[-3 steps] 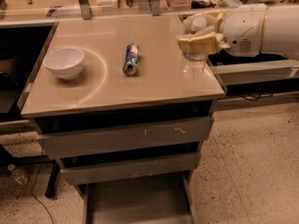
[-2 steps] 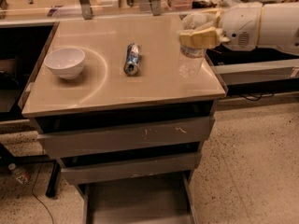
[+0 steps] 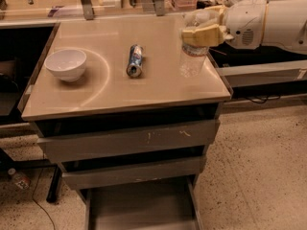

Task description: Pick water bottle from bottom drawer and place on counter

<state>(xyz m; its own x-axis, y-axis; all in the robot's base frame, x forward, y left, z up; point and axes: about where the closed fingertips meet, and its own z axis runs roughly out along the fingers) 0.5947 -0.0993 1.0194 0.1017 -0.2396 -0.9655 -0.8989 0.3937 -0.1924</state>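
The water bottle (image 3: 192, 61) is clear and stands upright on the counter (image 3: 120, 92) near its right edge. My gripper (image 3: 202, 34) reaches in from the right, its tan fingers closed around the bottle's top and hiding the cap. The bottle's base looks to rest on the counter top. The bottom drawer (image 3: 139, 207) is pulled open at the foot of the cabinet, and its grey floor is bare.
A white bowl (image 3: 66, 63) sits on the counter's left side. A crushed blue-and-silver can (image 3: 135, 60) lies in the middle. Two closed grey drawer fronts (image 3: 129, 140) sit above the open drawer. A small bottle (image 3: 19, 178) lies on the floor at the left.
My gripper and the bottle have shifted slightly left over the counter's right edge. The bowl and can have not moved.
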